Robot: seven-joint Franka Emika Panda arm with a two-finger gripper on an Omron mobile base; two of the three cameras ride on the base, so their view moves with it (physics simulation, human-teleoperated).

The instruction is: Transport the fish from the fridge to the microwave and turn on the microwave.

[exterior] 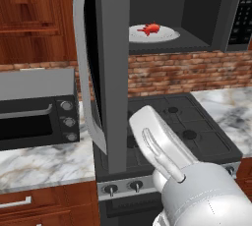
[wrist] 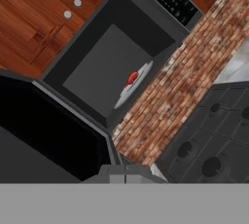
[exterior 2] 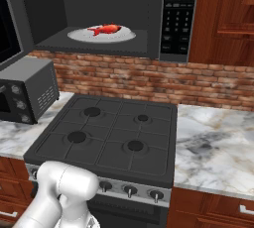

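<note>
Small black countertop oven with three knobs (exterior: 37,119) sits on the white-grey marble desk (exterior: 42,163) at left. Dark grey microwave (exterior 2: 99,4) hangs door-open (exterior: 106,68) above the black four-burner stove (exterior 2: 111,135); red-orange fish (exterior 2: 105,29) lies on its white round plate (exterior 2: 79,35). Tool closed, empty. Door's top edge is cut off.

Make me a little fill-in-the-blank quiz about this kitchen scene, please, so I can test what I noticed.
1. The fish lies on a round white ____ inside the microwave.
2. The microwave door stands ____.
3. Right under the microwave sits a black stove with ____ burners.
4. The wall behind the stove is made of red ____.

Missing words: plate; open; four; brick
</note>
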